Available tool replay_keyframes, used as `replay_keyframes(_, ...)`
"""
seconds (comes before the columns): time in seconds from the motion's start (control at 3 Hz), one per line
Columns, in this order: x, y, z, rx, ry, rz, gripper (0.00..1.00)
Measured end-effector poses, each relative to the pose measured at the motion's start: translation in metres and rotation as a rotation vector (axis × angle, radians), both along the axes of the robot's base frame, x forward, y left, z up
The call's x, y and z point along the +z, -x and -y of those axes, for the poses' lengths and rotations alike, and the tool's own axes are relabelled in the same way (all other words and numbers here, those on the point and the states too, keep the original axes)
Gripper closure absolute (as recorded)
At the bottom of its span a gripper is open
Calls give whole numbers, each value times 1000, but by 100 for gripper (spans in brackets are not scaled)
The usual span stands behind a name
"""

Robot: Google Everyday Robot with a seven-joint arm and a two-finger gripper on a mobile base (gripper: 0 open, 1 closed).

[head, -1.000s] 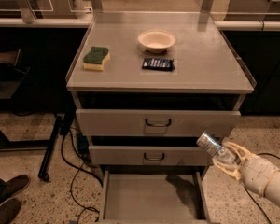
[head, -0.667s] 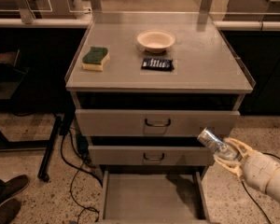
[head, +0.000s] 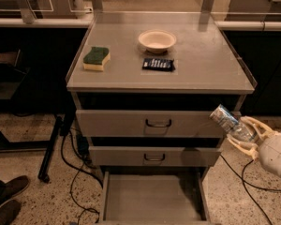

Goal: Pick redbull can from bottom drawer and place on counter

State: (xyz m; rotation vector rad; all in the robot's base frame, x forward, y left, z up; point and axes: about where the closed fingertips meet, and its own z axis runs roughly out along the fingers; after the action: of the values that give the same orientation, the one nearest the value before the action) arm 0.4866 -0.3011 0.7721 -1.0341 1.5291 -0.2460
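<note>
Down at four o'clock from the tabletop (head: pixel 206 64), the gripper (head: pixel 242 134) clamps the tilted redbull can (head: pixel 227 120) beside the upper drawers (head: pixel 131 123).

3 drawers (head: pixel 154 157), 1 bowl (head: pixel 157 41), 1 sponge (head: pixel 96 59), 1 packet (head: pixel 158 64), 1 can (head: pixel 228 121), 1 hand (head: pixel 244 134) at lower right
</note>
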Motion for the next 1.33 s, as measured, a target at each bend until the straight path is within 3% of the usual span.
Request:
replay_keyframes(0.33, 12, -7, -1, -2, -10, 17, 100)
replay_keyframes(1.0, 95, -42, -2, -4, -15, 133, 100)
replay_keyframes(1.33, 95, -42, -2, -4, -15, 133, 100)
